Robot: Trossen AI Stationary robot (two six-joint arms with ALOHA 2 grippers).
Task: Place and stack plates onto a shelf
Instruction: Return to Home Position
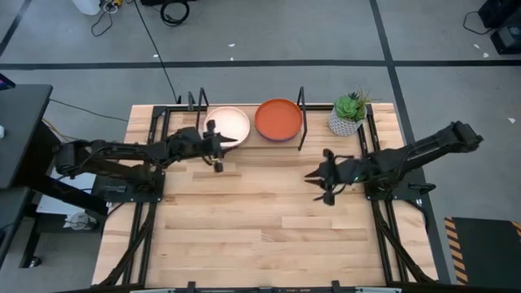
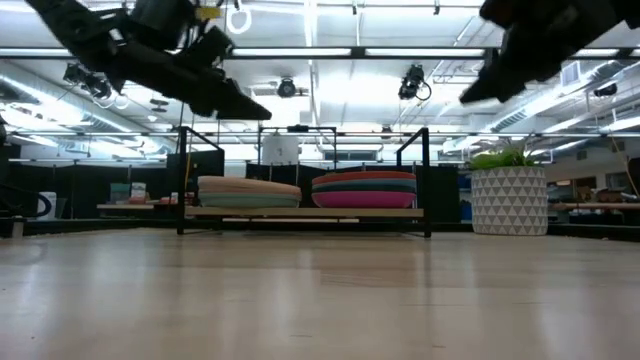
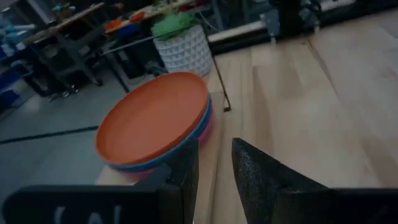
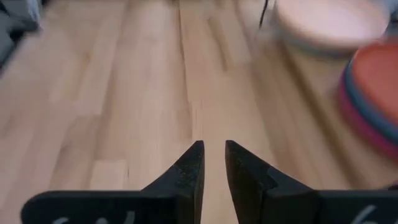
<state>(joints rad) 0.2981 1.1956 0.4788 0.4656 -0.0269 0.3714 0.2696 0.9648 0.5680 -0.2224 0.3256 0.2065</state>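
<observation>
The shelf [image 2: 300, 212] stands at the table's far edge, its board framed by black wire uprights [image 1: 301, 106]. Two stacks of plates rest on it. The left stack [image 1: 228, 124] has a cream plate on top; the right stack [image 1: 278, 120] has an orange plate on top, with blue-teal and magenta beneath [image 2: 365, 188]. My left gripper [image 1: 221, 149] hovers just in front of the cream stack, narrowly open and empty. My right gripper [image 1: 313, 175] hovers over the bare table nearer the right side, narrowly open and empty [image 4: 214, 146].
A small potted green plant [image 1: 348, 114] in a white patterned pot stands right of the shelf at the far right corner. The tabletop [image 1: 260, 236] in front of both grippers shows bare wood. Both arms hang well above the table in the low view.
</observation>
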